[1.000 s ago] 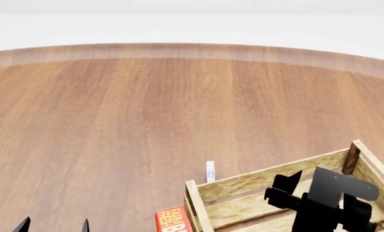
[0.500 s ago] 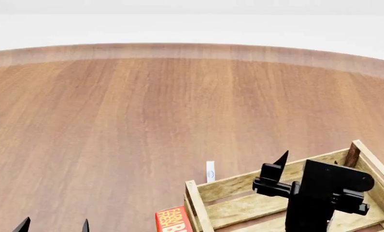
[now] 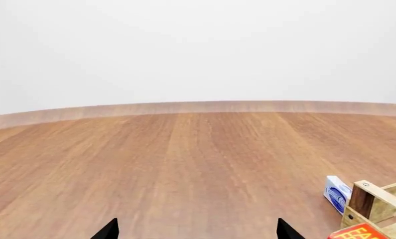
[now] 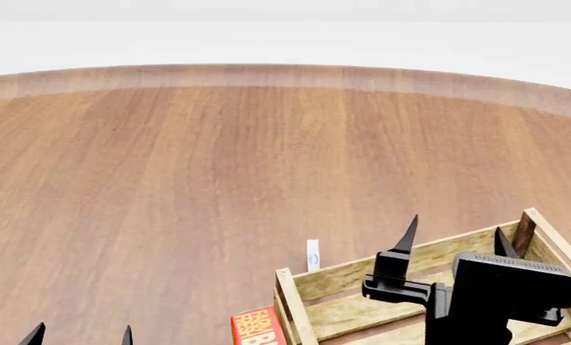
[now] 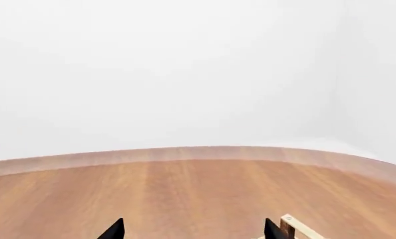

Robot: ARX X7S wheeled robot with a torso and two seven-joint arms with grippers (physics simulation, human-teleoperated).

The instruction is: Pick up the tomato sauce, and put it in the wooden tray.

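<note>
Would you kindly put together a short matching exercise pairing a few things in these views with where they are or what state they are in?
Things:
1. right gripper
2. left gripper
3. red box
4. small white-and-blue item

Descriptions:
A. standing on the table just beyond the wooden tray's far wall
B. open, raised above the tray
C. beside the tray's left wall, cut off by the head view's bottom edge
D. only two dark fingertips showing, low at the left

Pairs: 1-B, 2-D, 3-C, 4-A

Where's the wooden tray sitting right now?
In the head view the wooden tray sits at the lower right of the table, under the right pincer, with a red box against its left side.
</note>
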